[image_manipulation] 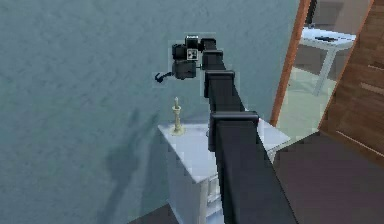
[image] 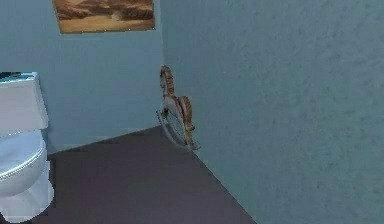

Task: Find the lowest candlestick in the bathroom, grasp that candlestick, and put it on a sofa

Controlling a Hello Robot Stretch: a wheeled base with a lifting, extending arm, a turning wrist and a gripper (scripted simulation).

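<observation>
candlestick (image_manipulation: 177,116) upright, long axis vertical, mid-frame on white cabinet (image_manipulation: 192,152) | gripper (image_manipulation: 162,75) higher in frame against bare wall, holding nothing | jaw state: cannot tell

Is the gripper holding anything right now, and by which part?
Nothing. The gripper has only bare wall behind its far end; the candlestick stands on the white cabinet, lower in the view.
</observation>
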